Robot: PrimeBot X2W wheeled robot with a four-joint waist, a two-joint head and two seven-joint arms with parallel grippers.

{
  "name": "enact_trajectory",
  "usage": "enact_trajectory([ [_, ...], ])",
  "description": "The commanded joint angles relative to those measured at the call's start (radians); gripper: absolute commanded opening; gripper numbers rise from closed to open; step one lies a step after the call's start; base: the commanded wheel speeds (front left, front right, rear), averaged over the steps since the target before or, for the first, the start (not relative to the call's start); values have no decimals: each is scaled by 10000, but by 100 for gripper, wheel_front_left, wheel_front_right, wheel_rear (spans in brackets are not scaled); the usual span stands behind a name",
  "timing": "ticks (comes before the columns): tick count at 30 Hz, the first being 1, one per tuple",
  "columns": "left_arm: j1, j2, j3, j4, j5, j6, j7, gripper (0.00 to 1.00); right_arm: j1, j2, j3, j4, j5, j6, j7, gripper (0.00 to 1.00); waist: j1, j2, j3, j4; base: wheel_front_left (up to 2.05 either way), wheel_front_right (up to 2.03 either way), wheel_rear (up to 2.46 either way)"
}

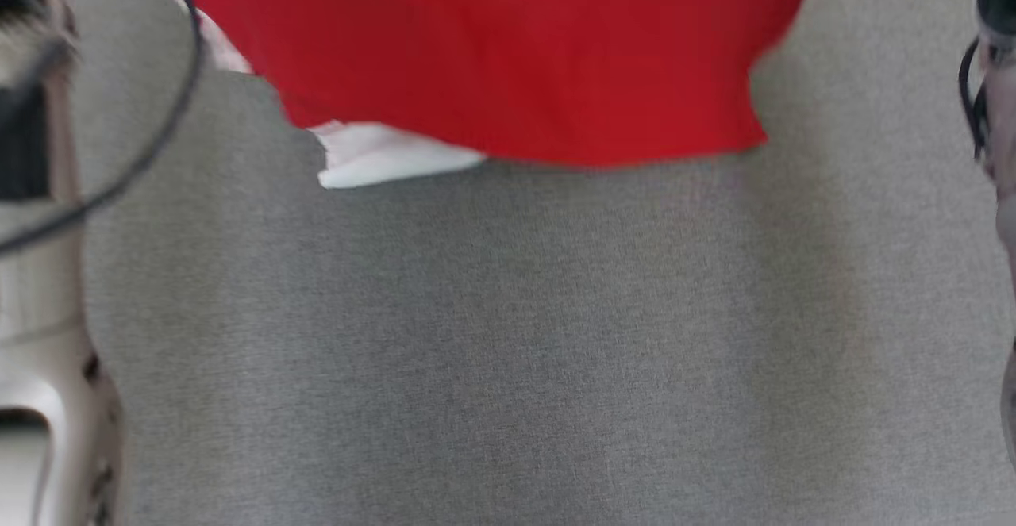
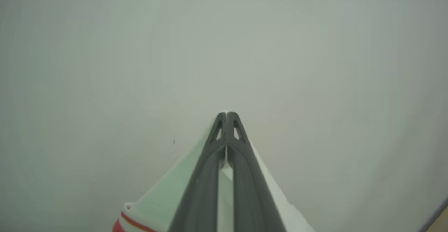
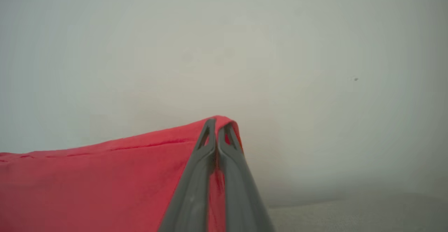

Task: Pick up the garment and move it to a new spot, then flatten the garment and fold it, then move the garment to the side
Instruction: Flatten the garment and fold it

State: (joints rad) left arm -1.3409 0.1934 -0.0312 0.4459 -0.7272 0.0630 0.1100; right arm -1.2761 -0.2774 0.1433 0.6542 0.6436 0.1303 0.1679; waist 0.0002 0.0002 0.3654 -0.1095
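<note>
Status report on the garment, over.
Left gripper shut on garment, white part. Right gripper shut on its red edge. It hangs between them over grey surface. Dark cable loops near its left edge.

The table (image 1: 508,335) is covered in a grey, heathered, cloth-like surface with a fine woven grain, and it runs from the near edge of the head view up to the hem of the red garment (image 1: 508,50) across the far part. The picture is blurred, so I cannot tell whether that hem, or the white part (image 1: 381,157) below it at the left, touches the table or hangs just above it. A soft shadow darkens the grey under the hem and runs down below the garment's right corner. In the right wrist view, a pale grey strip of the table (image 3: 367,211) shows at the lower right.
</note>
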Motion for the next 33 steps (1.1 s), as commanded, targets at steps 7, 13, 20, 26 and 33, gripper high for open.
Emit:
enact_trajectory([
  [7, -2136, 289, -25, 381, 597, -257, -1374, 0, -1891, 603, -744, 723, -770, 10, -1781, 0, -2, -2, 2063, -864, 0, 0, 0],
  [13, -3621, 374, -125, 581, 962, -802, -2708, 0, -2948, 945, -1221, 1302, -1291, 10, -3585, 0, -2, -2, 2528, -1211, 0, 0, 0],
  [20, -4614, 197, -371, 528, 906, -1454, -3378, 0, -3557, 641, -1459, 1204, -2061, 10, -4292, 0, -2, -2, 3326, -1359, 0, 0, 0],
  [26, -3831, 201, -818, 821, 714, -1792, -3262, 0, -3034, 189, -699, 977, -2551, 10, -4327, 0, -2, -2, 4163, -1102, 0, 0, 0],
  [33, -2176, 487, -1071, 313, -145, -1940, -3024, 0, -1950, -284, 420, 212, -2086, 10, -4334, 0, -2, -2, 3882, -728, 0, 0, 0],
])
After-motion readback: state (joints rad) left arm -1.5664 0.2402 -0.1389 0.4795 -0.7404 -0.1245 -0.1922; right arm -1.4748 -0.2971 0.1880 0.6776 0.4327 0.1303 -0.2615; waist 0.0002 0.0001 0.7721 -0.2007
